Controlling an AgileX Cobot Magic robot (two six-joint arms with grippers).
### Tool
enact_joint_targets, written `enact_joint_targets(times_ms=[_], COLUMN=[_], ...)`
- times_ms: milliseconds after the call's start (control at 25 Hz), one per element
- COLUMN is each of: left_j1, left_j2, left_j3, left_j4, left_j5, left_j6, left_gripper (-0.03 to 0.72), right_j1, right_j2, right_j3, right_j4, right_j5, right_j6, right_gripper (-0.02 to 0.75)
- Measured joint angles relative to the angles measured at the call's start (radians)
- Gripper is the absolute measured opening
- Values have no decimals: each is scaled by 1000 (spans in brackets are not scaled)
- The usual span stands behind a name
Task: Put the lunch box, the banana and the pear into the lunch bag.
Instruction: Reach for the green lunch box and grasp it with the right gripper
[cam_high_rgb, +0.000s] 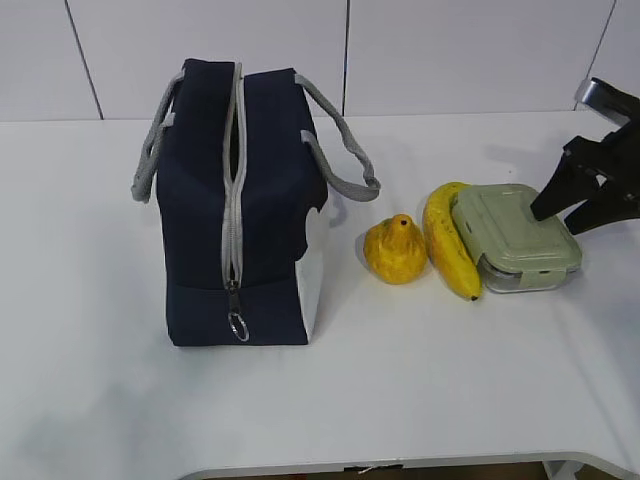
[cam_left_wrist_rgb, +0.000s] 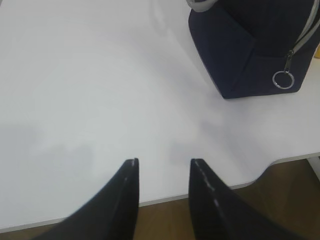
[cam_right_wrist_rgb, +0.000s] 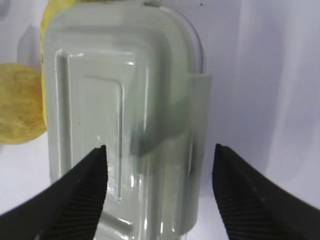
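both claws stand open and empty: right claw (cam_right_wrist_rgb: 159, 165) wide over the lunch box (cam_right_wrist_rgb: 125, 115), left claw (cam_left_wrist_rgb: 162, 172) narrower above the tabletop (cam_left_wrist_rgb: 100, 90)

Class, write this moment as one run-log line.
lunch bag unzipped | right end effector open over lunch box | banana, pear on table

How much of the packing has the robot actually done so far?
Nothing is packed yet. The lunch box, banana and pear all sit on the table beside the lunch bag. The right gripper hangs open over the lunch box; all three remain.
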Motion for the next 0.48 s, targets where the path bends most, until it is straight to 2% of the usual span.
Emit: enact_joint_targets(times_ms=[480], left_j1=[0], left_j2=[0], left_j3=[0], left_j4=[0], left_j5=[0], left_j6=[0], left_gripper=[239], right_j1=[0], right_j2=[24], right_j3=[-8], right_j4=[69], right_j5=[-2], right_j6=[-49], right_gripper=[534])
